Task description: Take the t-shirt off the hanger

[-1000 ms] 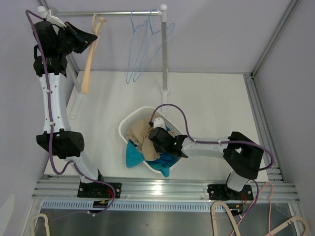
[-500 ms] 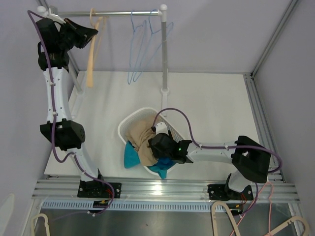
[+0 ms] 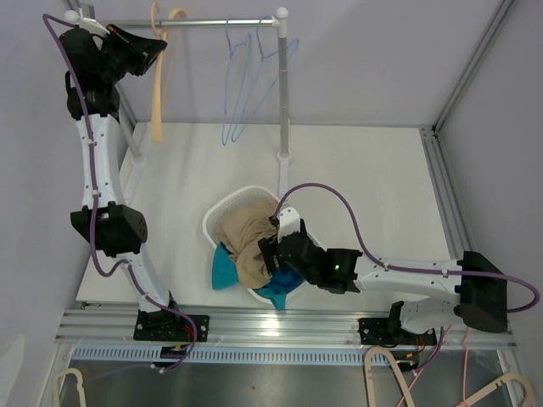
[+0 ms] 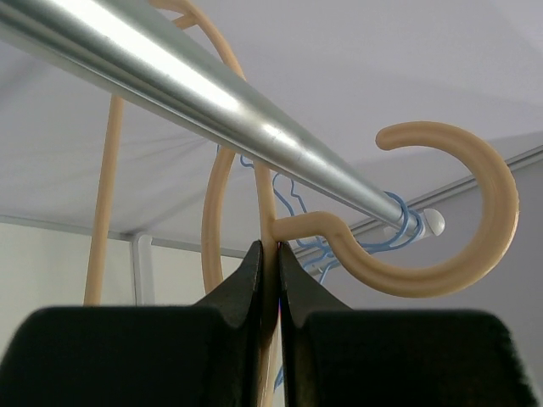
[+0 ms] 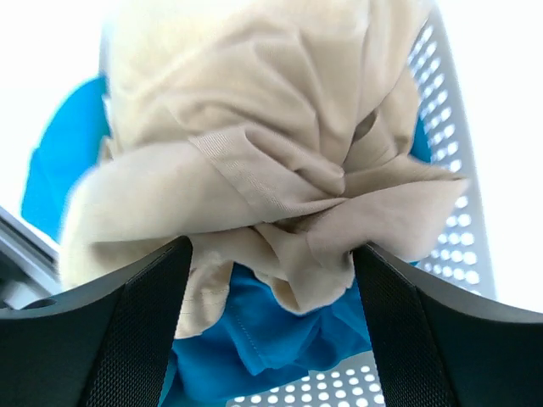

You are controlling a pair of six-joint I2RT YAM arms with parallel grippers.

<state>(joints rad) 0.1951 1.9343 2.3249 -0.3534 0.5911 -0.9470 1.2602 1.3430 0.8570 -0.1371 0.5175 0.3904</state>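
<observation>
At the near right rim of the basket [image 3: 222, 212], the right gripper [image 3: 270, 254] reaches in over the heap. Its fingers [image 5: 127, 331] are spread wide to either side of a fold of the beige t-shirt [image 3: 244, 237]; whether they touch the cloth cannot be told. The t-shirt lies crumpled in the basket, on top of a blue garment [image 3: 222, 270] that spills over the basket's near left rim onto the white tabletop [image 3: 365, 170]. Well beyond the basket, to the far left, the left gripper [image 3: 157, 52] has its fingers [image 4: 246, 280] pinched together on the neck of the tan hanger [image 3: 156, 93], just under its hook. The hook sits close by the metal rail [image 3: 204, 23]; whether it rests on it cannot be told. Blue wire hangers [image 3: 246, 76] hang from the rail straight beyond the basket.
</observation>
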